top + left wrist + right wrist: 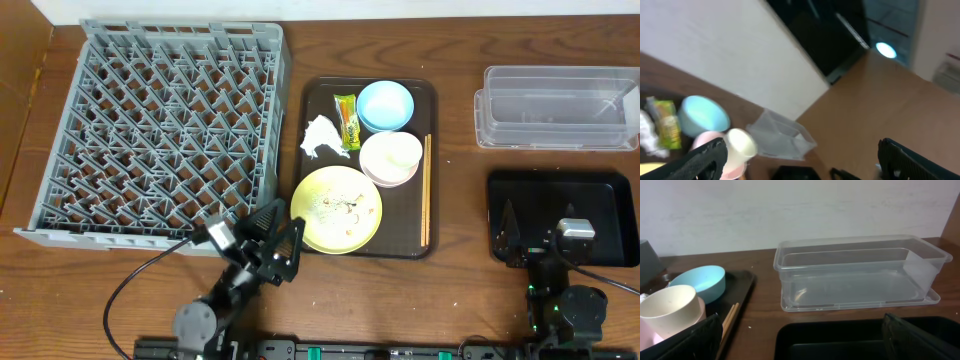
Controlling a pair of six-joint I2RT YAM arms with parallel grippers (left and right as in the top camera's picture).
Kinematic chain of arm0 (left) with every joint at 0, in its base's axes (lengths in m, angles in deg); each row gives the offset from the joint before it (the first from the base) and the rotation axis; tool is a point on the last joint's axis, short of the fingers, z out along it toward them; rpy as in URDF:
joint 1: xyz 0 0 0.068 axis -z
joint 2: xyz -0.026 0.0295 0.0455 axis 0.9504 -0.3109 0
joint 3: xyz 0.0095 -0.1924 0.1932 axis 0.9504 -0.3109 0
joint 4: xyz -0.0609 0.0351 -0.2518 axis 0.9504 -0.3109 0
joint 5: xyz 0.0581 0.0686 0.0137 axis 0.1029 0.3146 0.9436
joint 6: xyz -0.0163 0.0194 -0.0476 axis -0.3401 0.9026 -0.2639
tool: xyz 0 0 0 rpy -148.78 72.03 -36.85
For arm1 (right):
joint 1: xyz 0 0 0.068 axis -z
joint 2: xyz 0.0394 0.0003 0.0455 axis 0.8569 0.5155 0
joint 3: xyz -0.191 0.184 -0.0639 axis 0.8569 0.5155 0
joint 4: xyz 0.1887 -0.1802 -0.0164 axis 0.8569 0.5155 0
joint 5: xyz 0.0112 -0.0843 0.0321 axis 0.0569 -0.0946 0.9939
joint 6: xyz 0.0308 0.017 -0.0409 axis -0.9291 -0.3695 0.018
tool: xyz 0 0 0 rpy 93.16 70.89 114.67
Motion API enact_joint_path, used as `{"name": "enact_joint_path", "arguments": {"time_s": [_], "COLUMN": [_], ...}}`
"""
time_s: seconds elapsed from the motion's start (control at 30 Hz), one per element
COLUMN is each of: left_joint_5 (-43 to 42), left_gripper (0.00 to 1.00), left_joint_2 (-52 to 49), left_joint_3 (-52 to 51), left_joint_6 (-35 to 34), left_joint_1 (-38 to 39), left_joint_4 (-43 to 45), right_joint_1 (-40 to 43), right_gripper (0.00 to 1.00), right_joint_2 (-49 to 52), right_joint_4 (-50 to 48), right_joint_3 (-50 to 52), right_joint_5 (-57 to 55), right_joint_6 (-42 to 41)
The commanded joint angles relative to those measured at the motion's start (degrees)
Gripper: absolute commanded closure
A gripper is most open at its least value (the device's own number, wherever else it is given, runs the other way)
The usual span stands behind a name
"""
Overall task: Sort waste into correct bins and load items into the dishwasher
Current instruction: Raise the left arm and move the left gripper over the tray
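On the brown serving tray (312, 110) lie a yellow plate (337, 208) with pale food scraps (347, 207), a blue bowl (385, 104), a pinkish bowl (377, 172) holding a cream cup (392, 152), wooden chopsticks (427, 190), a white tissue (322, 137) and a yellow-green wrapper (347, 120). The grey dish rack (170, 120) stands at the left. The clear tub (558, 107) and black tray (563, 190) are at the right. My left gripper (281, 226) hovers open by the plate's near-left rim, holding nothing. My right gripper (556, 222) is open over the black tray, also holding nothing.
The left wrist view is blurred and tilted; it shows the blue bowl (704, 115), cup (742, 144) and clear tub (780, 137). The right wrist view faces the clear tub (860, 272) across the black tray (840, 340), with the cup (670, 310) and chopsticks (730, 317) at its left.
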Motion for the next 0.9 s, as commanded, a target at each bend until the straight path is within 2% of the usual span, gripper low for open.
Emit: {"name": "enact_joint_path", "arguments": {"time_s": [0.0,0.1,0.27,0.4,0.43,0.53,0.63,0.87], "left_joint_5": [2.9,2.9,3.6,9.7,12.2,18.2,19.7,11.1], "left_gripper": [0.04,0.03,0.03,0.03,0.03,0.03,0.03,0.03], "left_joint_2": [-5.8,-11.5,-25.6,-34.9,-38.0,-43.3,-46.2,-45.4], "left_joint_3": [4.6,8.8,21.5,32.6,36.7,44.8,50.3,51.3], "left_joint_6": [6.9,12.0,22.9,30.8,33.2,34.4,36.1,36.0], "left_joint_1": [0.0,0.0,0.0,0.0,0.0,0.0,0.0,0.0], "left_joint_4": [-3.0,-7.6,-17.8,-32.0,-37.7,-50.0,-59.0,-61.5], "right_joint_1": [0.4,0.4,0.4,0.4,0.4,0.4,0.4,0.4], "right_gripper": [0.01,0.01,0.01,0.01,0.01,0.01,0.01,0.01], "right_joint_2": [0.0,0.0,0.0,0.0,0.0,0.0,0.0,0.0], "right_joint_4": [0.2,0.2,0.2,0.2,0.2,0.2,0.2,0.2], "right_joint_3": [0.1,0.1,0.1,0.1,0.1,0.1,0.1,0.1], "right_joint_5": [0.0,0.0,0.0,0.0,0.0,0.0,0.0,0.0], "right_joint_6": [-0.2,-0.2,-0.2,-0.2,-0.2,-0.2,-0.2,-0.2]}}
